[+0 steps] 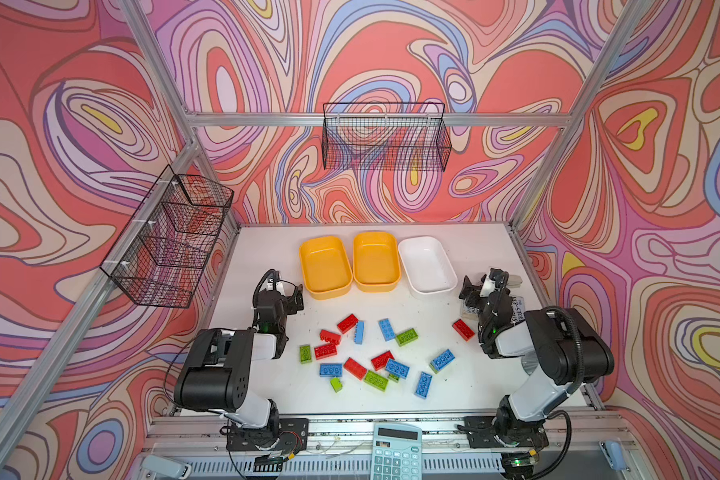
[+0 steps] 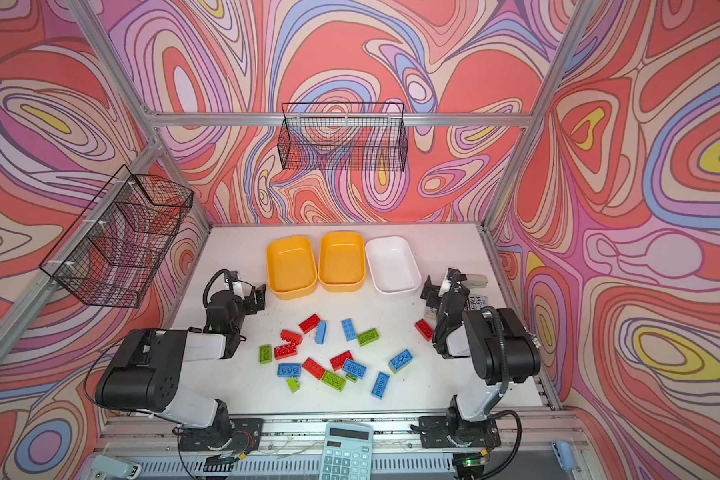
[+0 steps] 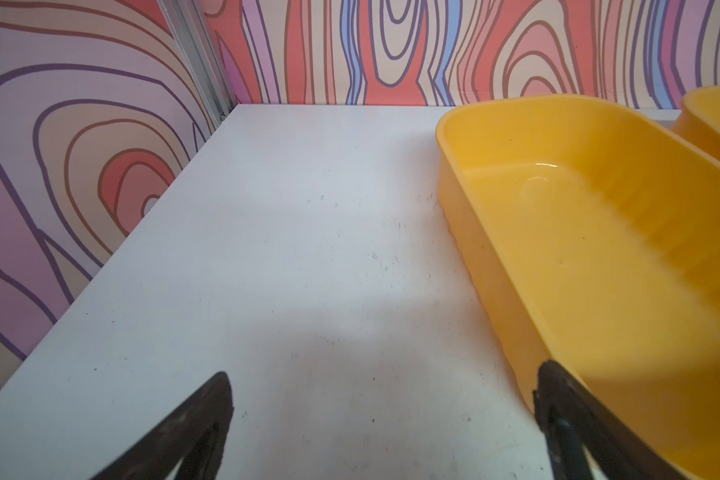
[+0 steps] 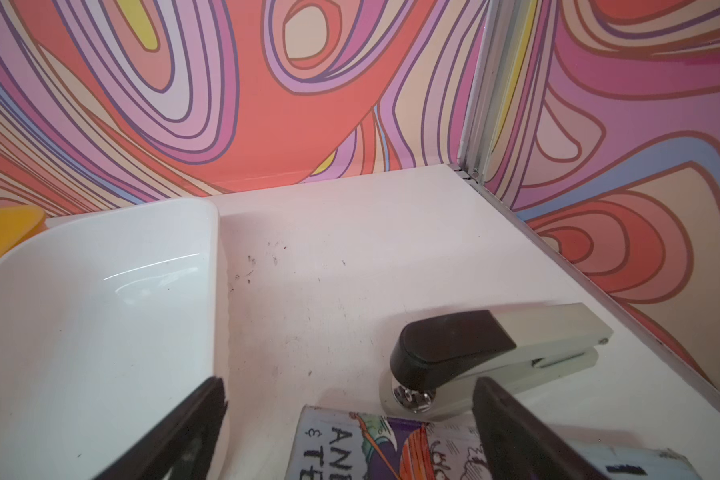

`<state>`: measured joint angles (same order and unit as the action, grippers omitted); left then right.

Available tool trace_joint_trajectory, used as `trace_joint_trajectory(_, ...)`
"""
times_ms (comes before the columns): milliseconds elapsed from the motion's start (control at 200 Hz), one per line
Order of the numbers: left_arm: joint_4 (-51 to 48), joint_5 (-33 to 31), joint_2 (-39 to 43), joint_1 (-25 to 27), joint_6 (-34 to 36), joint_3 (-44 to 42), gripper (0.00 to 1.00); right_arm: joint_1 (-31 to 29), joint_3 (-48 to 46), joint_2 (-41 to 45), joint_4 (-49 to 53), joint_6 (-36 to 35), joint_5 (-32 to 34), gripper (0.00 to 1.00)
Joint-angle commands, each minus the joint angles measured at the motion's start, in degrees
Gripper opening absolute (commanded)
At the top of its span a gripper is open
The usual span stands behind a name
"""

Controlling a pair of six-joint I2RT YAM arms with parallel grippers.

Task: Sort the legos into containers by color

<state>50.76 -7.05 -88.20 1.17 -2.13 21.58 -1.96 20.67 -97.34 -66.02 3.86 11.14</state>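
Several red, blue and lime green legos lie scattered mid-table in both top views, among them a red one (image 1: 347, 323), a blue one (image 1: 386, 329) and a green one (image 2: 368, 337). Apart from the rest lies a red lego (image 1: 463, 329), close to the right arm. Behind them three containers stand in a row, all empty: a yellow tub (image 1: 325, 268), a second yellow tub (image 1: 376, 262) and a white tub (image 1: 427, 264). My left gripper (image 1: 294, 298) (image 3: 385, 372) is open over bare table beside the yellow tub (image 3: 495, 266). My right gripper (image 1: 468, 291) (image 4: 348, 380) is open beside the white tub (image 4: 100, 311).
A stapler (image 4: 495, 349) and a printed booklet (image 4: 391, 444) lie just ahead of the right gripper near the right wall. A calculator (image 1: 395, 451) sits on the front rail. Black wire baskets hang on the back wall (image 1: 385, 137) and the left wall (image 1: 171, 241).
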Motion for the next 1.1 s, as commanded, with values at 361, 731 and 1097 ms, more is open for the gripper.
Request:
trace_joint_trajectory(361, 0.6, 0.5, 0.0, 0.1, 0.5, -0.1, 1.00, -0.4, 0.6, -0.3, -0.7, -0.9, 0.6, 0.98)
trace_joint_trajectory(731, 0.3, 0.7, -0.1, 0.1, 0.5, 0.0, 1.00, -0.4, 0.8, -0.5, -0.2, -0.9, 0.6, 0.98)
trace_joint_trajectory(1097, 0.4, 0.8, 0.0, 0.1, 0.6, -0.1, 1.00, -0.5, 1.0, -0.4, 0.1, -0.9, 1.0, 0.98)
